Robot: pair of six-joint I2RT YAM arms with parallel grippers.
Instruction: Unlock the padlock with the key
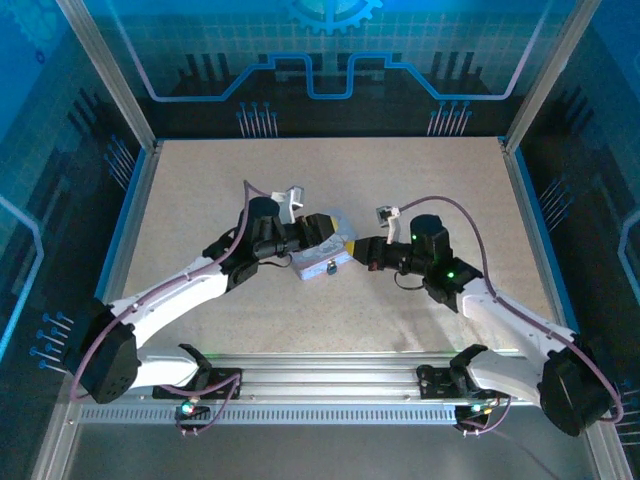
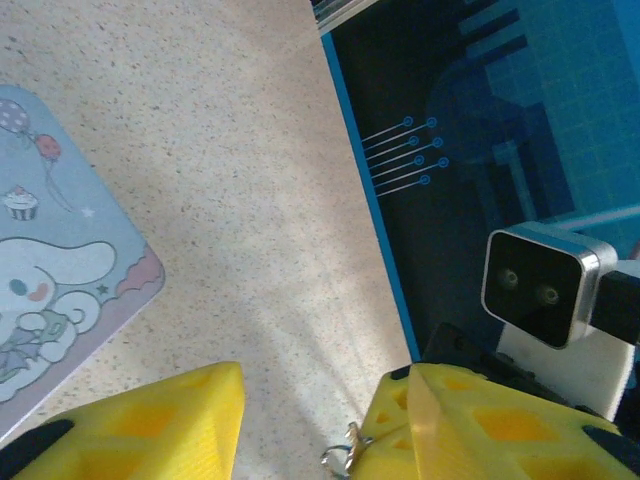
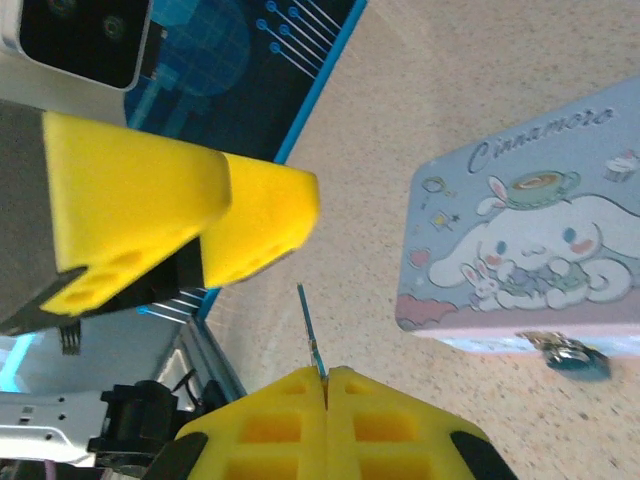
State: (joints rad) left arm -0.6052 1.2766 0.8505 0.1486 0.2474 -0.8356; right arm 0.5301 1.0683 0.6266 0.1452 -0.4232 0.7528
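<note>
right gripper (image 3: 325, 385): jaws pressed together, pinching the key (image 3: 308, 325). we see a thin bluish blade standing up out of the seam between the yellow pads, tilted slightly left. the blade tip is in open air, well apart from the lock.

padlock (image 3: 572, 357): tiny and silvery with a dark bluish end, hanging at the front edge of the lavender cartoon tin (image 3: 530, 240), low on its side wall. we cannot tell whether its shackle is closed. the tin sits flat on the speckled tabletop (image 3: 400, 150), lid up.

left gripper (image 2: 322, 385): jaws spread wide with bare tabletop between the pads and nothing clamped. a small metal clasp (image 2: 345, 460) shows at the inner edge of one finger; we cannot tell what it hangs from. in its wrist view the tin's corner lies off to the left, apart from the fingers.

from above, both grippers meet mid-tabletop, the left one over the tin's far side and the right one just beside its right end.
</note>
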